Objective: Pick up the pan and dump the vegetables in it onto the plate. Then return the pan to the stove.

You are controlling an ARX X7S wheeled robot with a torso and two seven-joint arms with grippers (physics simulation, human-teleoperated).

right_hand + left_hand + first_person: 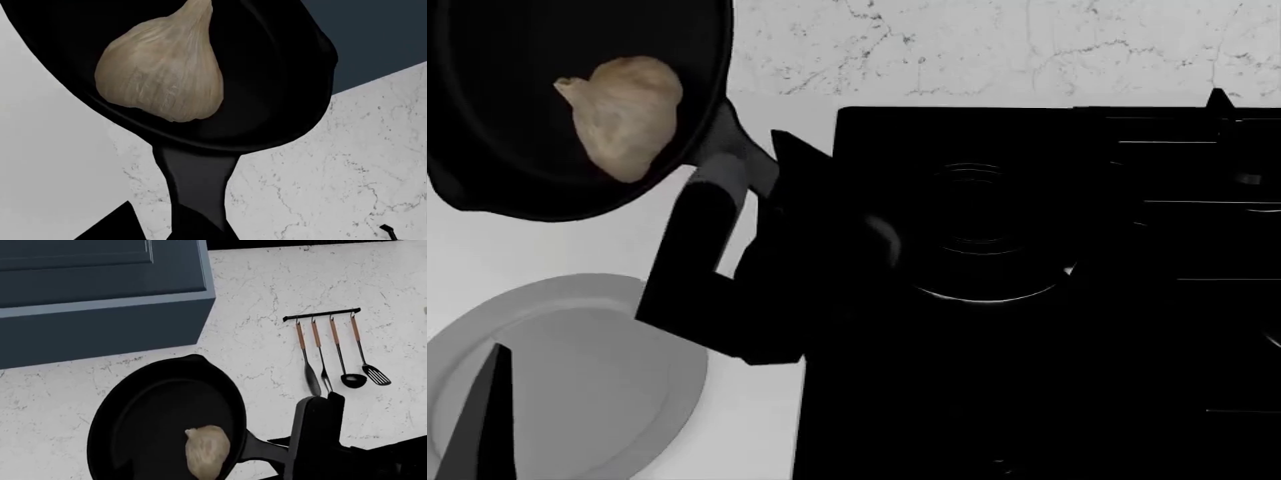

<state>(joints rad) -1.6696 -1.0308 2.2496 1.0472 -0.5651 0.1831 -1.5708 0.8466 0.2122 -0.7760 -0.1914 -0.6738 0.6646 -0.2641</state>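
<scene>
Plate [574,400] in head view only

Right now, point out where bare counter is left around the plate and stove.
Bare white counter shows between the raised pan and the plate, and a narrow strip runs between the plate and the stove. The plate is bare. It is crowded along the stove's left edge, where the arm crosses.

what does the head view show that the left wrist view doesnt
Only the head view shows the plate and the stove. Only the left wrist view shows the blue cabinet and the utensil rack with four hanging tools. Both show the pan, its handle held by a dark pincer, with the garlic bulb inside, and the marbled wall.
</scene>
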